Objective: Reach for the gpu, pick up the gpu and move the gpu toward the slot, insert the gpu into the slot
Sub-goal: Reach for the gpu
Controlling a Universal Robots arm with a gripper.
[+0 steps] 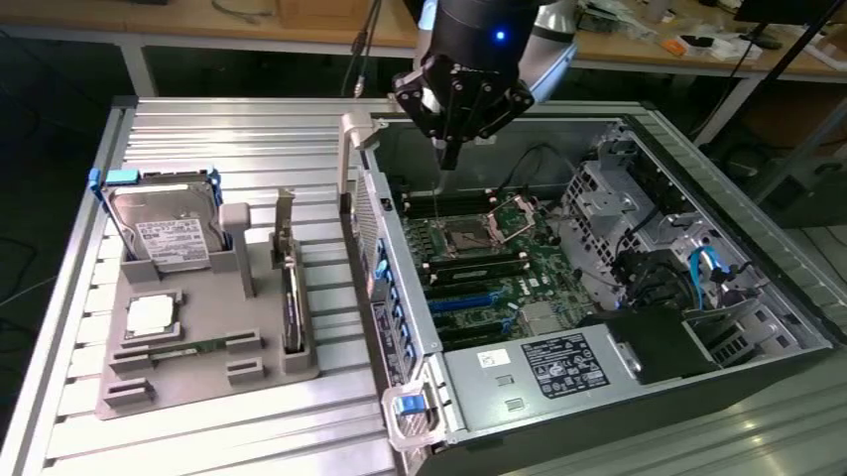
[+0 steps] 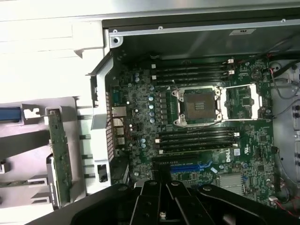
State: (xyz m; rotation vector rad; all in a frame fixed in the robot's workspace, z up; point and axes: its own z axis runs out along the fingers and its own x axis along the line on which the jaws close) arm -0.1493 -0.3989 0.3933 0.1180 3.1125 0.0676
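The gpu [image 1: 292, 302] stands on edge in a grey holder [image 1: 198, 382] on the table at the exterior view's left, its silver bracket pointing up. The wrist view catches the gpu [image 2: 60, 159] as a thin green card beside the case wall. My gripper [image 1: 450, 157] hangs above the open computer case, over the far part of the motherboard, apart from the gpu. Its fingers [image 2: 151, 206] are shut with nothing between them. The slot [image 1: 461, 297] is a blue strip on the motherboard below the CPU socket, and the slot [image 2: 192, 166] lies just beyond the fingers in the wrist view.
A silver hard drive [image 1: 166, 233], a square chip [image 1: 153, 315] and a small memory stick [image 1: 179, 347] share the grey holder. The case's side wall [image 1: 377, 248] stands between holder and motherboard. Black memory strips [image 2: 194, 72], the CPU socket [image 2: 197, 105] and cables [image 1: 701, 273] fill the case.
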